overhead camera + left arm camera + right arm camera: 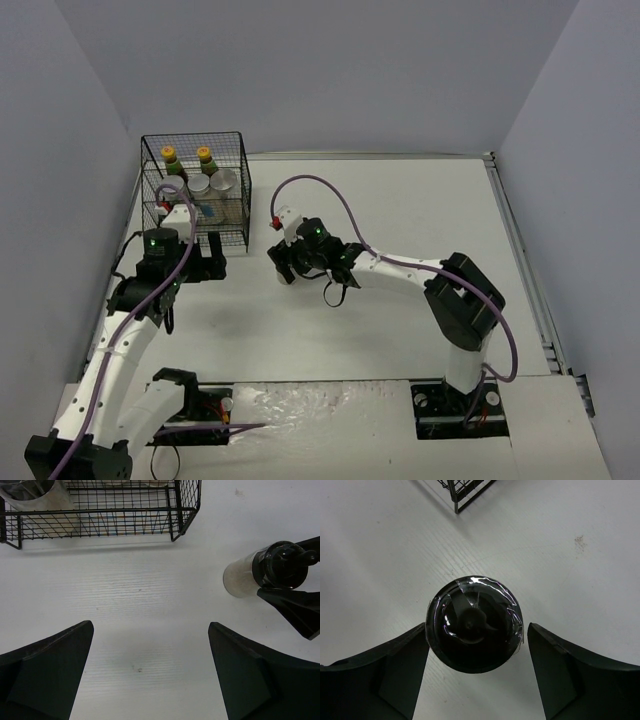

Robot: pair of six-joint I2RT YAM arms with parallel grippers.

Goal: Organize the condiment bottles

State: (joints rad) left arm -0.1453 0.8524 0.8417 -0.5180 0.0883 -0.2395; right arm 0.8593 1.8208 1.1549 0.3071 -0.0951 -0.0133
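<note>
A spice jar with a black lid [474, 624] stands on the white table, and its clear body shows in the left wrist view [240, 577]. My right gripper [476, 630] is open around the lid: the left finger touches it and the right finger stands a little off. In the top view this gripper [287, 262] hides part of the jar. My left gripper [150, 625] is open and empty over bare table, just in front of the rack [212, 262]. Two sauce bottles with yellow caps [169, 156] [205, 156] and silver-lidded jars [225, 180] stand in the rack.
The black wire rack [244, 190] stands at the table's back left; its front lower edge shows in the left wrist view [100, 522]. Grey walls close the back and both sides. A purple cable [330, 190] loops above the right arm.
</note>
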